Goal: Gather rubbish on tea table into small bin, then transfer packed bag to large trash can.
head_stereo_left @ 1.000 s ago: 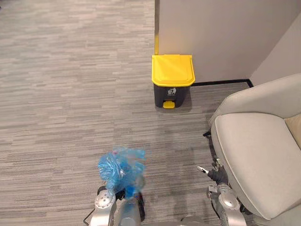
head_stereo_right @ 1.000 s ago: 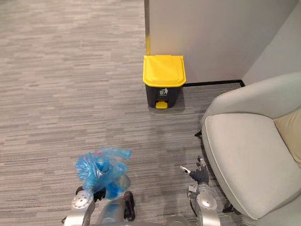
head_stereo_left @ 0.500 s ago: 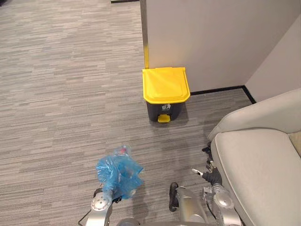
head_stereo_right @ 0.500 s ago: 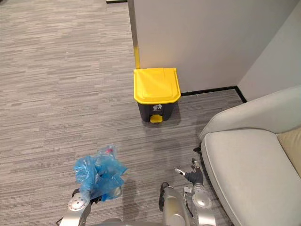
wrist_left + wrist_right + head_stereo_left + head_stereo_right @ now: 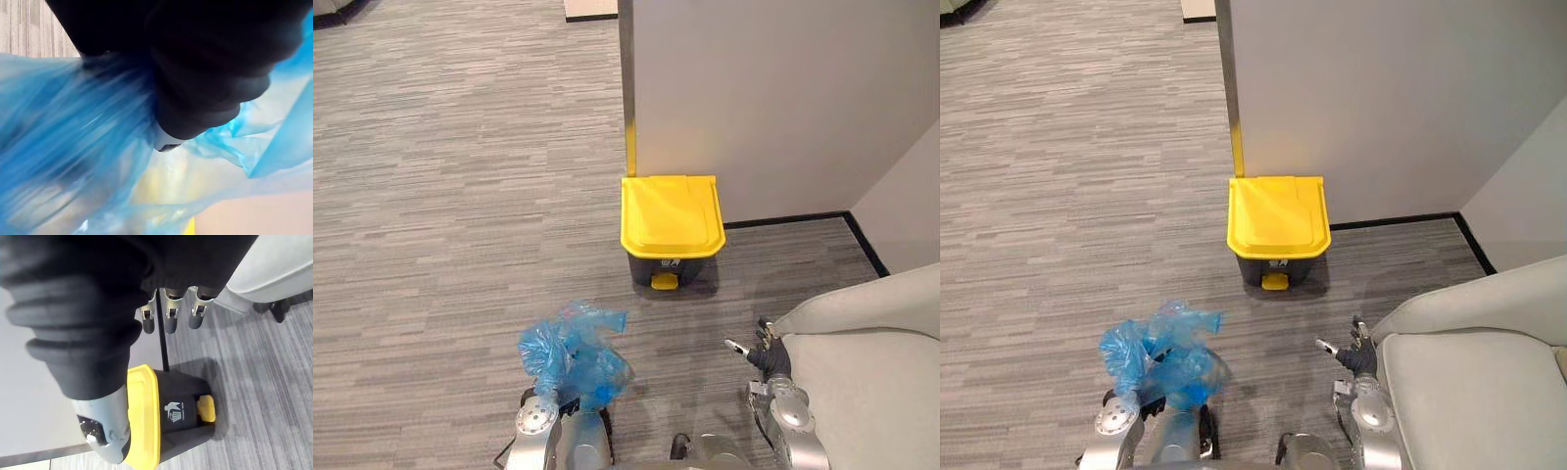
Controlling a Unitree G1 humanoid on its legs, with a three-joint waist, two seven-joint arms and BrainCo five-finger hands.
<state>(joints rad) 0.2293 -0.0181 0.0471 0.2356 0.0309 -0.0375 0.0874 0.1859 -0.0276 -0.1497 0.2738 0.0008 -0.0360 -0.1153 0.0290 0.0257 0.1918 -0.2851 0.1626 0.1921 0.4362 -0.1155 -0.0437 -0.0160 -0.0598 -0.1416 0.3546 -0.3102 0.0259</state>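
At your left hand (image 5: 210, 93), the fingers are closed on the blue bag (image 5: 570, 352) and hold it. The bag bunches above that wrist, well short of the yellow-lidded trash can (image 5: 672, 227) by the wall (image 5: 773, 88). Your right hand (image 5: 169, 316) has its fingers straight and apart, beside the grey seat (image 5: 871, 392).

The crumpled blue bag (image 5: 570, 352) is held off the floor, apart from the closed yellow-lidded trash can (image 5: 671, 217).

Office or lounge interior: grey striped carpet (image 5: 450, 196), plain wall (image 5: 773, 88), pale armchair (image 5: 871, 382), yellow-lidded pedal bin (image 5: 671, 230).
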